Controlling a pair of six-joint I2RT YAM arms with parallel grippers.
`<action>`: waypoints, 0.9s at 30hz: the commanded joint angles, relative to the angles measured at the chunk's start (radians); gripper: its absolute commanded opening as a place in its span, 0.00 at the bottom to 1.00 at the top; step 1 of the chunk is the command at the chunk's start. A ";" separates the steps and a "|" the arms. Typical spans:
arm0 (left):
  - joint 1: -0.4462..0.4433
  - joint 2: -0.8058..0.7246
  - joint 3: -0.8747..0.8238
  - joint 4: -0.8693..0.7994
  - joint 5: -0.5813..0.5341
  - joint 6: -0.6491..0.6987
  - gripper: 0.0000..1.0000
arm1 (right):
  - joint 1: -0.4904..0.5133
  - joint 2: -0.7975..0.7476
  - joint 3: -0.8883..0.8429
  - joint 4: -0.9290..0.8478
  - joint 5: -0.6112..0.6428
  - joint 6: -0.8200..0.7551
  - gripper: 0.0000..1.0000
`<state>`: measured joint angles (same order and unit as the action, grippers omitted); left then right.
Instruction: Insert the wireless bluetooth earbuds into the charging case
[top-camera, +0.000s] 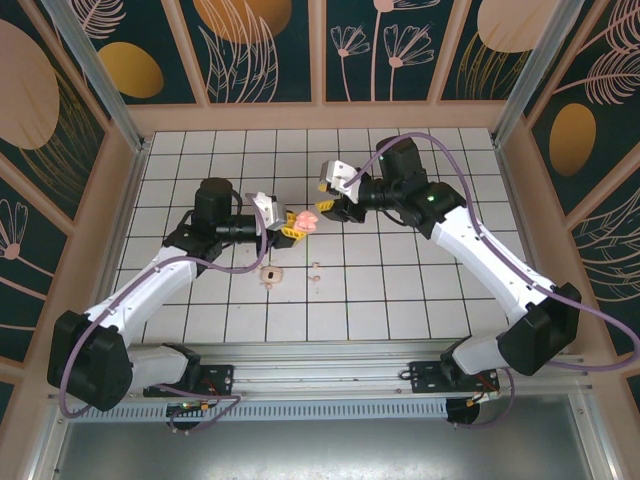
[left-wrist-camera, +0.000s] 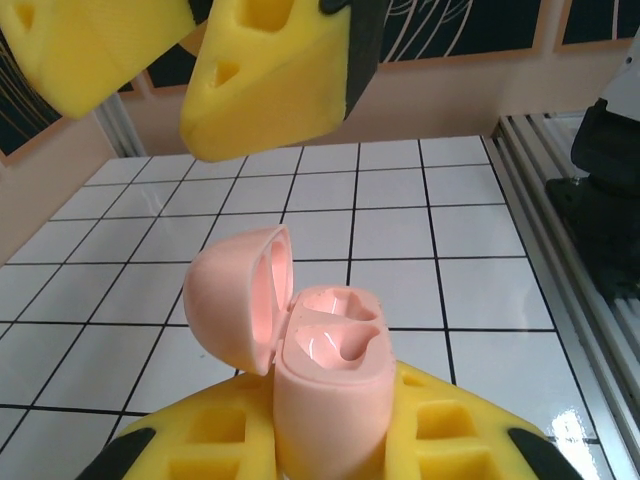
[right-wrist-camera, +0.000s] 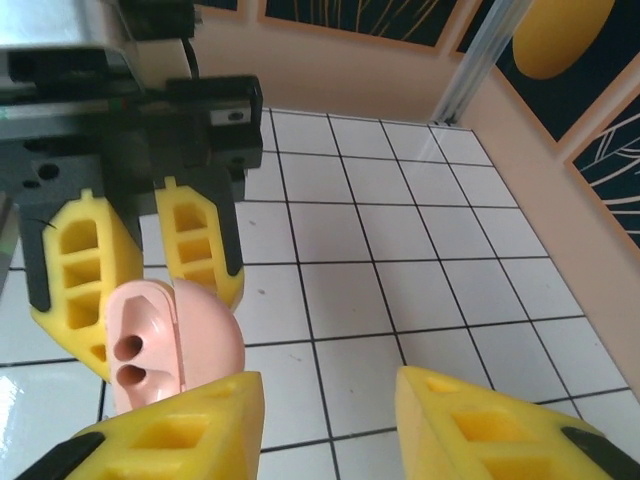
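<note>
White tiles cover the surface (top-camera: 400, 290), boxed in by dark panels painted with leaves, and from above we see both arms reaching to meet over its middle. The left end effector (top-camera: 283, 227) is clamped on the pink charging case (top-camera: 302, 219) and holds it off the tiles, turned toward the right end effector (top-camera: 328, 207), which sits just beside it. We judge the case is held up this way so the other arm can work on it. Earbuds lie on the tiles below, well apart from the case. A small pale round piece (top-camera: 270, 274) lies near them, and it is too small for us to tell what it is. From the left wrist, we see the case upright between that arm's yellow fingers (left-wrist-camera: 200, 445), gripped low on its body so the lid is free. The lid is swung open to one side, and both sockets are empty. The other arm's yellow fingers (left-wrist-camera: 270, 90) hang above it. From the right wrist, its own jaws stand apart with nothing between them, and the opened case faces us just beyond. We judge the case is ready and both earbuds are yet to go in.
</note>
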<state>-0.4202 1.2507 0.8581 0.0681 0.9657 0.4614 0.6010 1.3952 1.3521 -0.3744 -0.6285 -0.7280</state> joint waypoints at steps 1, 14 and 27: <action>-0.005 -0.013 -0.038 0.171 0.029 -0.139 0.13 | -0.027 -0.061 -0.043 0.102 -0.076 0.120 0.41; 0.097 0.053 -0.264 0.811 -0.088 -0.701 0.10 | -0.048 -0.112 -0.125 0.029 0.245 0.653 0.44; 0.165 0.057 -0.492 1.087 -0.447 -0.983 0.09 | 0.011 0.065 -0.106 -0.251 0.330 1.409 0.51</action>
<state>-0.2569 1.3239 0.3943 1.0489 0.6468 -0.4427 0.5934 1.4273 1.2354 -0.5152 -0.3038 0.4000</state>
